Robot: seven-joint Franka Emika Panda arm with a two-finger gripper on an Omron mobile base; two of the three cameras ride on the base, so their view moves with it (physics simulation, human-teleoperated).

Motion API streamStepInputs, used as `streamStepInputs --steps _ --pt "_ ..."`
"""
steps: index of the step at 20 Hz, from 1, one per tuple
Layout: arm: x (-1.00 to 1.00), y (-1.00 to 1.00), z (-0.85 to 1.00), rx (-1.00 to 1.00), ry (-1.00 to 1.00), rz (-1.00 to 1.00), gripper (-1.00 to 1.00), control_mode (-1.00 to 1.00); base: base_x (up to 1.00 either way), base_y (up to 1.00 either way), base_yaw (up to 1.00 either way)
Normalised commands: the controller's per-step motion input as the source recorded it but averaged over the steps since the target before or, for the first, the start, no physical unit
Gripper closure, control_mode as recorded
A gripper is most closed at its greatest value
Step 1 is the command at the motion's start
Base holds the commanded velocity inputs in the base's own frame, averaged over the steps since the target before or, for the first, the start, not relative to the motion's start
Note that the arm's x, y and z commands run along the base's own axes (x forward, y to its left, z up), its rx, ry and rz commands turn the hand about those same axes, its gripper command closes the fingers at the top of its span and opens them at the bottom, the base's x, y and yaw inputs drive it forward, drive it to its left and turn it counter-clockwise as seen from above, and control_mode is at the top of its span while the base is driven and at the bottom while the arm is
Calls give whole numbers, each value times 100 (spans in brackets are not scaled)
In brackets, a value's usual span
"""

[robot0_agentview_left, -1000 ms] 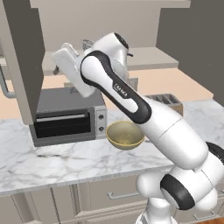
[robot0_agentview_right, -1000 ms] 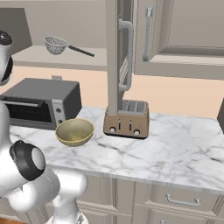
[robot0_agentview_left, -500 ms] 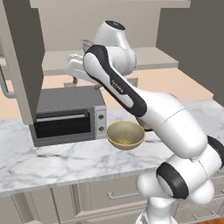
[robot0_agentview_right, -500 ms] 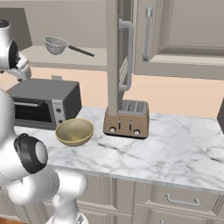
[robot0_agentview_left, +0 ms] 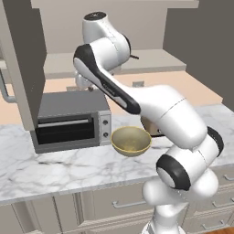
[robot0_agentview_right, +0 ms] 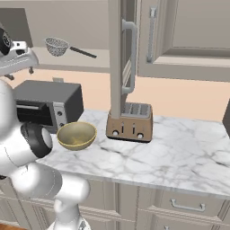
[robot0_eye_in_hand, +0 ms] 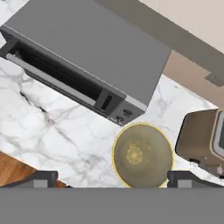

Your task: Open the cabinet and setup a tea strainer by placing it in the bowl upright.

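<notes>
The cabinet stands open, its left door point(robot0_agentview_left: 23, 59) swung out and another door point(robot0_agentview_right: 116, 54) seen edge-on with a silver bar handle. On the pale shelf point(robot0_agentview_right: 96, 63) lies the tea strainer point(robot0_agentview_right: 57, 46), a grey mesh cup with a dark handle pointing right. The yellowish bowl point(robot0_agentview_right: 76, 134) point(robot0_agentview_left: 131, 140) sits on the marble counter between the toaster oven and the toaster. My gripper point(robot0_agentview_right: 20, 71) hangs open and holds nothing, left of the strainer and below the shelf, above the toaster oven. In the hand view my gripper point(robot0_eye_in_hand: 112, 178) looks down on the bowl point(robot0_eye_in_hand: 142, 154).
A grey toaster oven point(robot0_agentview_left: 73, 121) point(robot0_eye_in_hand: 87, 48) stands left of the bowl. A brown slotted toaster point(robot0_agentview_right: 130, 121) point(robot0_eye_in_hand: 203, 140) stands right of it under the edge-on door. Marble counter point(robot0_agentview_right: 179, 152) stretches to the right, with drawers point(robot0_agentview_right: 184, 204) below.
The arm has swung round and its hand has come in from the left over the toaster oven. The jaws stay open. Strainer and bowl have not moved.
</notes>
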Motion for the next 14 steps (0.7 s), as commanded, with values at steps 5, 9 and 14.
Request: streamStepInputs --steps 5,9,14 --pt "-4 -25 -8 -10 -43 36 -100 -100 0 0 0" --pt "19 -9 6 0 -51 33 -100 -100 0 0 0" --pt "5 -34 30 0 -20 14 -100 -100 0 0 0"
